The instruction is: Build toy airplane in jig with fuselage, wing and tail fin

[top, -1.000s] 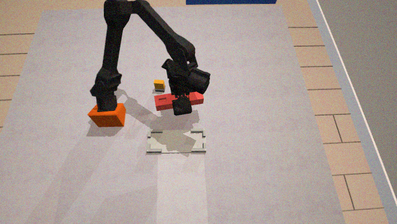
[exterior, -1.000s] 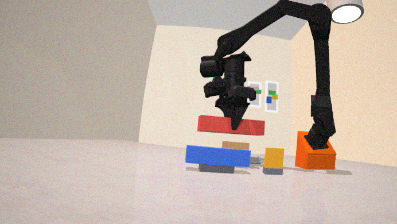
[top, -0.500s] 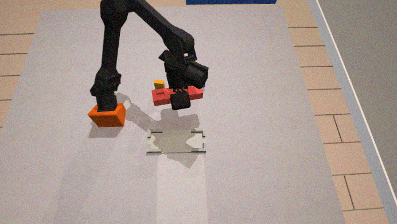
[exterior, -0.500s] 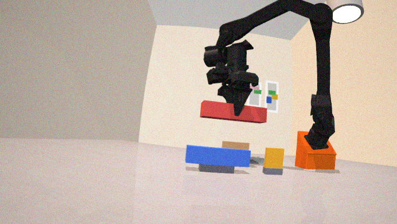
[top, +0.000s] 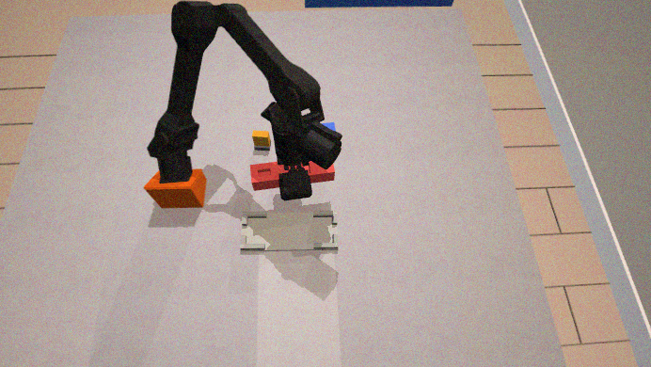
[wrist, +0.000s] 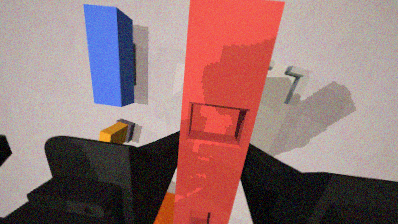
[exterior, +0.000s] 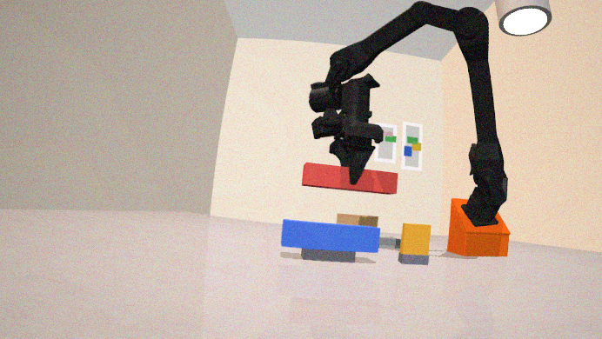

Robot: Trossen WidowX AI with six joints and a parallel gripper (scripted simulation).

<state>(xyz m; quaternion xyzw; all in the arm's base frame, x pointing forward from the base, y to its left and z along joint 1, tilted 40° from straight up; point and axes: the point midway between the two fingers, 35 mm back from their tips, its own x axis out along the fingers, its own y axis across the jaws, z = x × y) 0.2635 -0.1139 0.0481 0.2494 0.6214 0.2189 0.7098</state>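
Note:
The red fuselage (top: 265, 182) (exterior: 322, 176) (wrist: 220, 75) is held in the air, roughly level, with the socket on its top facing up. My gripper (top: 294, 173) (exterior: 354, 178) (wrist: 209, 138) is shut on its sides near the middle. The pale jig (top: 254, 247) (wrist: 295, 71) lies on the table with nothing in its cradle; the arm's shadow falls over it. The blue wing (top: 330, 126) (exterior: 331, 235) (wrist: 104, 55) rests on a dark grey support, mostly hidden by the arm in the top view. The yellow tail fin (top: 261, 137) (exterior: 415, 239) (wrist: 113, 133) stands on a small grey support.
The orange arm base (top: 181, 195) (exterior: 487, 243) is on the table, left of the jig in the top view. A tan block (exterior: 348, 219) shows behind the wing in the exterior view. A dark blue object (top: 378, 2) is at the top edge of the top view.

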